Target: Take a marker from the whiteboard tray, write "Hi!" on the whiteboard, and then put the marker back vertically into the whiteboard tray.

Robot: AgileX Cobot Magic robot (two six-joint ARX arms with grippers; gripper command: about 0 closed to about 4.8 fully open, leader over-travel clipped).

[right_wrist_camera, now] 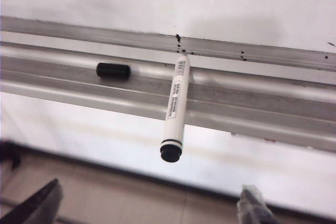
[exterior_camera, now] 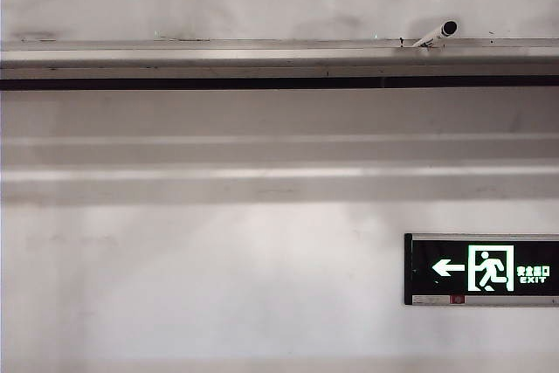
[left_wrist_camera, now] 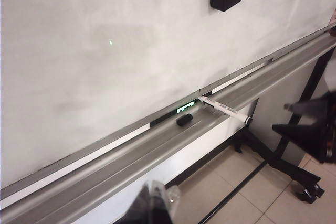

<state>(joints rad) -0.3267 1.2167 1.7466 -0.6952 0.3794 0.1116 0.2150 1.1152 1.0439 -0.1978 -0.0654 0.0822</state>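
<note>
Lying crosswise on whiteboard tray (right_wrist_camera: 252, 98), marker (right_wrist_camera: 175, 109) overhangs edge; right end effector (right_wrist_camera: 152, 203) spread.

wall: pale, green exit sign (exterior_camera: 481, 270) | floor: beige tiles (left_wrist_camera: 262, 192)

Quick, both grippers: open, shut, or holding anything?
Left gripper: only a blurred finger shows in its wrist view, but it is shut; holds nothing visible.
Right gripper: open, empty, just off the marker lying across the whiteboard tray.
</note>
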